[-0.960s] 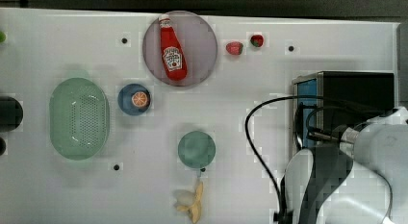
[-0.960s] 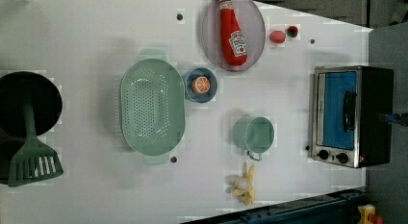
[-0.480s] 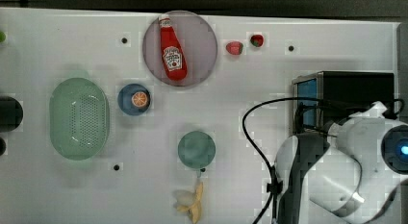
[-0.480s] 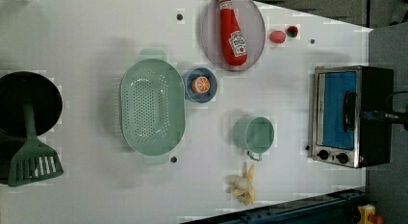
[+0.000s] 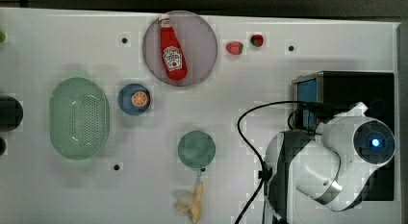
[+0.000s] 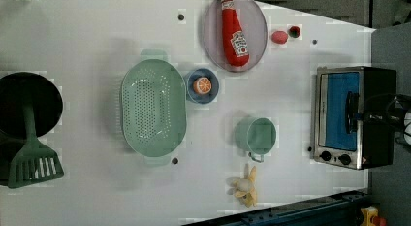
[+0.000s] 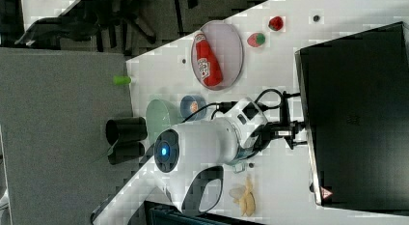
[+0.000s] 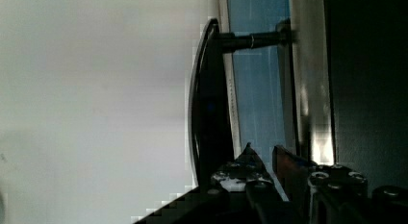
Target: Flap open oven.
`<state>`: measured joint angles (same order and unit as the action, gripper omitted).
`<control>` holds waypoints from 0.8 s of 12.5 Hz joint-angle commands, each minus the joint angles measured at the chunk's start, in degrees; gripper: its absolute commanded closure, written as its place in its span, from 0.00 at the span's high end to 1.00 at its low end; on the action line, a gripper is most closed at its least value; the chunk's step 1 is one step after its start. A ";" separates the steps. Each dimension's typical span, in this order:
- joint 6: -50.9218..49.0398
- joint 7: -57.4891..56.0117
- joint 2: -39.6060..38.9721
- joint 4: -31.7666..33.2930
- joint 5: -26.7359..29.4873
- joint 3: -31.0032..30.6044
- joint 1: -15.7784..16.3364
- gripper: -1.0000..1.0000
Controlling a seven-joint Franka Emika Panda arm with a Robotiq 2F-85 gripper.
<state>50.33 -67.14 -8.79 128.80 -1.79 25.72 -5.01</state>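
One arm (image 7: 202, 143) reaches oven (image 6: 356, 117) handle (image 8: 207, 104).

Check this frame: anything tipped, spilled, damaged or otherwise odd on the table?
Little stands out. The ketchup bottle lies flat on its plate, and the banana is peeled open. The oven looks intact, door shut; nothing looks spilled.

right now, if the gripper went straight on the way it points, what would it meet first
Most likely the oven itself. In the wrist view the gripper sits right beside the door's bar handle, its fingers narrowly parted and aimed along the blue glass door. Depth is unclear, so handle or door trim could come first.
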 commanded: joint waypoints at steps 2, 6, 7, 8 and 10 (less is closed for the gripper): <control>1.31 -1.17 0.36 0.44 -2.43 -1.44 1.25 0.17; 1.26 10.26 0.37 1.24 -13.59 -1.68 4.41 0.17; 1.26 13.86 0.37 1.60 -16.52 -1.93 5.13 0.17; 1.25 16.68 0.37 2.05 -19.10 -2.29 5.78 0.17; 1.27 20.88 0.37 3.11 -21.93 -3.35 7.00 0.17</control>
<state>51.36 -52.62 -9.13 130.71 -23.93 24.47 0.31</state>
